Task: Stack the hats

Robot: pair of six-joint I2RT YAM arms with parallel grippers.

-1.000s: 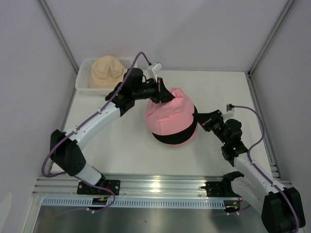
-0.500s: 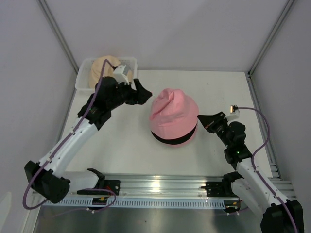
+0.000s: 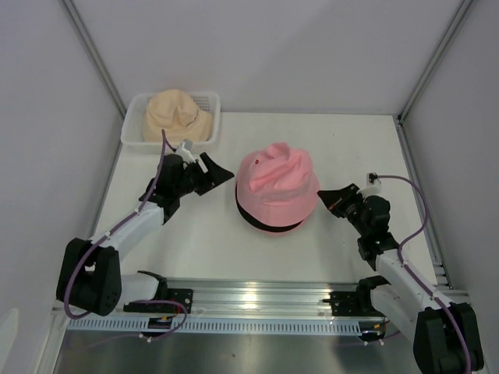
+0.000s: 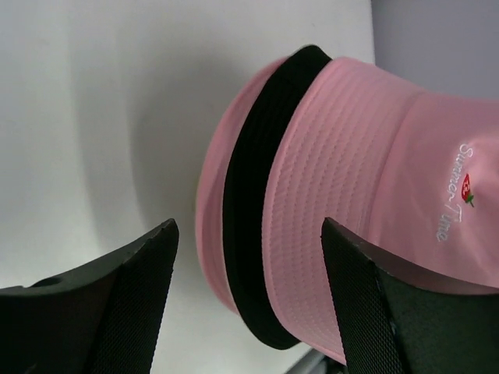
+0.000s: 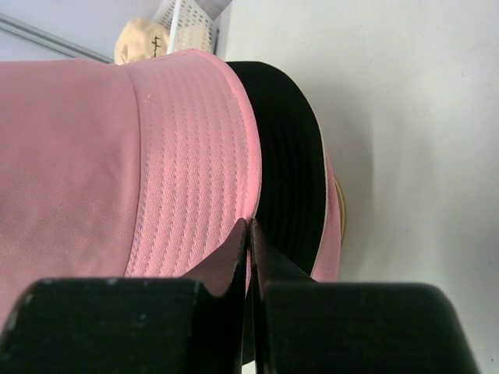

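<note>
Stack (image 3: 274,204) sits mid-table (image 3: 195,234): top pink hat (image 3: 277,173) over black hat (image 3: 269,227), and the left wrist view shows a lower pink hat (image 4: 207,175) rimming out beneath the black band. With the yellowish brim under that one, that makes four of five. The beige hat (image 3: 175,115) lies apart in the basket (image 3: 209,100) at the far left corner, crown up and a little crumpled. Your left gripper (image 3: 223,171) stands just beside the stack's left side, jaws spread wide with nothing between them. Your right gripper (image 3: 324,196) is at the stack's right brim with its fingers pressed fully together. The right wrist view puts the tips against the top pink brim, though I cannot tell whether they touch it or only hover in front. Judged step: the placement of the top pink hat is still being adjusted, and the beige hat is the one left to fetch. The next move calls for bringing your left gripper to the stack's left brim and closing on it. Once the top pink hat is set, come down on the beige crown with the jaws wide and pinch a fold of fabric. Lift clear of the basket wall, then carry it over the stack and lower it centred. Keep the right gripper at the brim if you want the pile steadied.
</note>
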